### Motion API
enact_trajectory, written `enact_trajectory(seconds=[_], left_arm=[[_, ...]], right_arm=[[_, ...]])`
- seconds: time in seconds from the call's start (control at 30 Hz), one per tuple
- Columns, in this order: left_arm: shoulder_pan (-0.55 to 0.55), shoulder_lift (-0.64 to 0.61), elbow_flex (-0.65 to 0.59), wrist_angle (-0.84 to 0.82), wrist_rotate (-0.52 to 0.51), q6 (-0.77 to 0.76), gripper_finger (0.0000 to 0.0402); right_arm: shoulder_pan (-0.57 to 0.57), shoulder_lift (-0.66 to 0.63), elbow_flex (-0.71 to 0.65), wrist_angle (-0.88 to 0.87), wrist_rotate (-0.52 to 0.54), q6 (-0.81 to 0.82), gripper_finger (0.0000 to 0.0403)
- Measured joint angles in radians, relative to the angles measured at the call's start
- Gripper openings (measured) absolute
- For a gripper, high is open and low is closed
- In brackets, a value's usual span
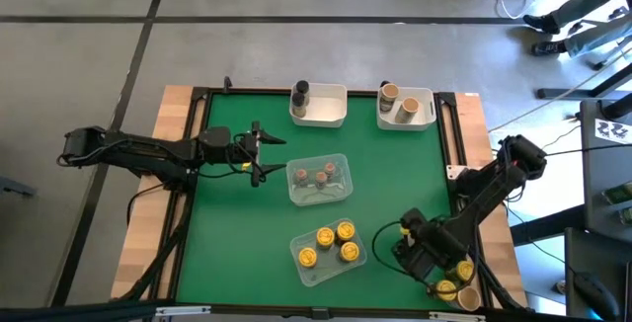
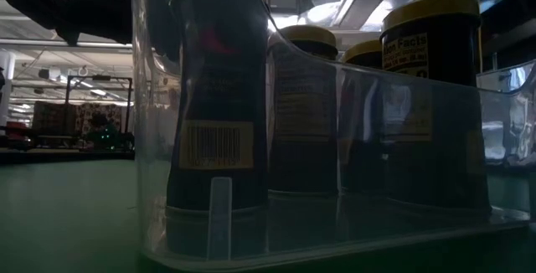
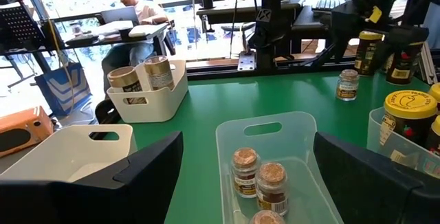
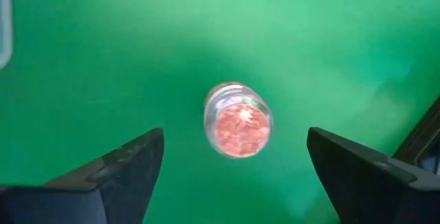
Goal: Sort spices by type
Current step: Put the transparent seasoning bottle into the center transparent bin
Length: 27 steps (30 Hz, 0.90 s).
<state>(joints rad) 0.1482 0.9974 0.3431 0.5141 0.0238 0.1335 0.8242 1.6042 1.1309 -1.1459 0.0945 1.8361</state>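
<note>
Sorting is looking mostly done: red-topped jars (image 1: 318, 176) are sitting in the middle tray (image 1: 341, 162), yellow-lidded jars (image 1: 334, 242) in the tray (image 1: 314, 275) at six o'clock. The right tool (image 4: 234, 159) is hovering wide open, empty, over one loose red-topped jar (image 4: 238, 120) near five o'clock; the left tool (image 1: 269, 154) is waiting open at nine o'clock.

Both arms were dark, built of jointed black segments. Left arm (image 1: 148, 151): black cabling along its links, small yellow mark near the wrist. Right arm (image 1: 484, 199): rounded black joint housings, yellow marking by its gripper.
</note>
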Motion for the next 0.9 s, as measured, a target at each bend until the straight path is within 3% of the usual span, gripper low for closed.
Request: enact_trajectory(seconds=[0.33,0.47,0.7,0.9], left_arm=[[0.000,0.000,0.000,-0.001,0.000,0.005,0.0314],[0.000,0.000,0.000,-0.001,0.000,0.006,0.0314],[0.000,0.000,0.000,-0.001,0.000,0.005,0.0314],[0.000,0.000,-0.001,-0.001,0.000,0.008,0.0314]], right_arm=[[0.000,0.002,-0.126,0.166,-0.044,0.049,0.0351],[0.000,0.002,-0.167,0.224,-0.034,0.087,0.0308],[0.000,0.001,-0.184,0.230,0.000,0.094,0.0188],[0.000,0.002,-0.168,0.228,-0.005,0.088,0.0182]])
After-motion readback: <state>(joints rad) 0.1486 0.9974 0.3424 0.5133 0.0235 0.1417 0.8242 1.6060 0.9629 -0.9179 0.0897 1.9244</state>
